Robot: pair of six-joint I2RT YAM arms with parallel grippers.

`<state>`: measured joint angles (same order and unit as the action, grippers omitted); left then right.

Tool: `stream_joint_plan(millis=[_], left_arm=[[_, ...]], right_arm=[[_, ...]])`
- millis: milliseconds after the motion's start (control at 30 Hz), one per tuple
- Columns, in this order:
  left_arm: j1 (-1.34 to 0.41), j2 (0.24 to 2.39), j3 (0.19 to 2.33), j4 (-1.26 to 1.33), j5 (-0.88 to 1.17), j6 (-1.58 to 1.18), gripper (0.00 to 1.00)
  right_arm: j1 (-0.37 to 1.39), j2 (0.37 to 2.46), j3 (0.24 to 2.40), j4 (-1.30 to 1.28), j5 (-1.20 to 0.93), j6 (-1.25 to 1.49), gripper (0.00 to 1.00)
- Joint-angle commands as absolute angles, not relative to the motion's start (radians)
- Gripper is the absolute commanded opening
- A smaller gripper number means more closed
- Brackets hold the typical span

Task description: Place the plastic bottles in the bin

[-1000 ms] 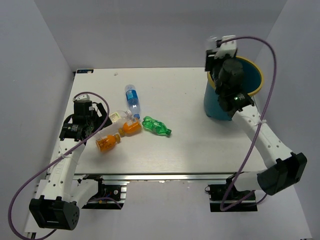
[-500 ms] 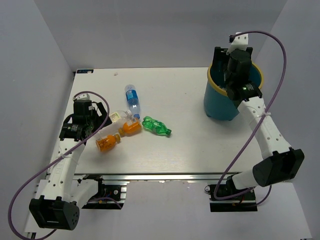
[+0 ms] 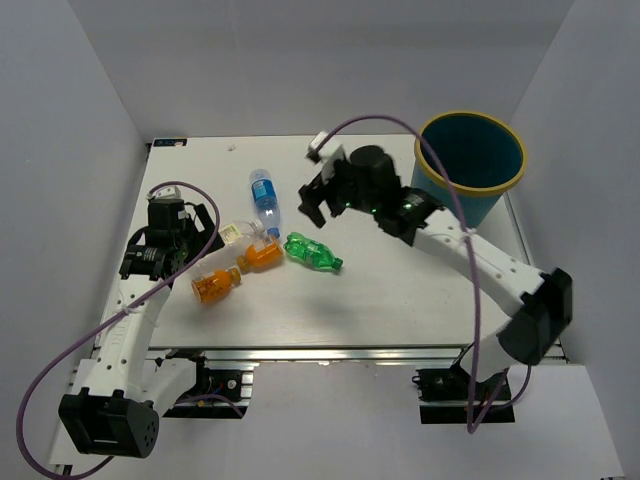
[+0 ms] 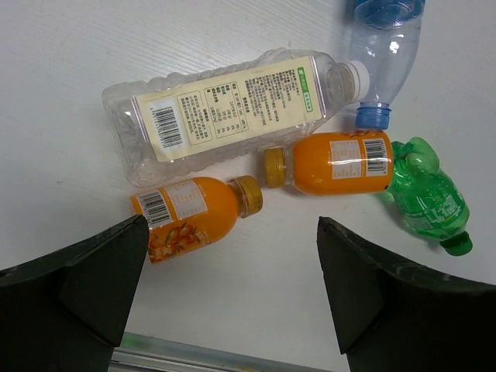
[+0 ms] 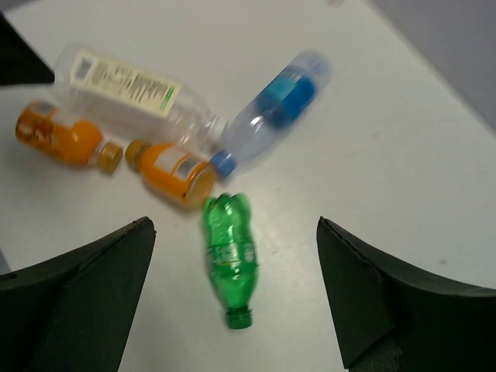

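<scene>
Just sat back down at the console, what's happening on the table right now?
Neither arm holds anything. The right gripper hangs open above the table, near the green bottle and the blue-labelled bottle. The left gripper is open too, hovering over the two orange bottles and the clear white-labelled bottle. All five bottles lie on their sides in one cluster. The bin stands at the far right corner.

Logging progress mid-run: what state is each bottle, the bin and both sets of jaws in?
green bottle: lying, capped
blue-label bottle: lying, capped
white-label bottle: lying, capped, empty
orange bottles: lying, capped, full
bin: upright, open
left jaws: open, empty
right jaws: open, empty
</scene>
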<state>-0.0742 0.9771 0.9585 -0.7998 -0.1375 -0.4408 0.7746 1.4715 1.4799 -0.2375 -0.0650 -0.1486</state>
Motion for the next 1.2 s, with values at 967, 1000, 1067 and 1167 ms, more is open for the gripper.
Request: stream_joint_plan(millis=[967, 1000, 1067, 1167], left_arm=[[-0.071, 0.893, 0.956, -0.733, -0.066, -0.42, 0.98], [-0.071, 0.882, 0.957, -0.735, -0.071, -0.42, 0.98], [-0.072, 0.876, 0.96, -0.733, -0.074, -0.42, 0.98], [-0.072, 0.87, 0.959, -0.726, -0.068, -0.425, 0.98]], right_arm=[[0.819, 1.637, 1.382, -0.144, 0.21, -0.011, 0.62], [0.757, 1.594, 1.367, -0.131, 0.192, 0.027, 0.62], [0.681, 1.455, 1.339, -0.063, 0.134, 0.057, 0.61], [0.516, 1.312, 1.295, 0.037, 0.13, 0.097, 0.56]])
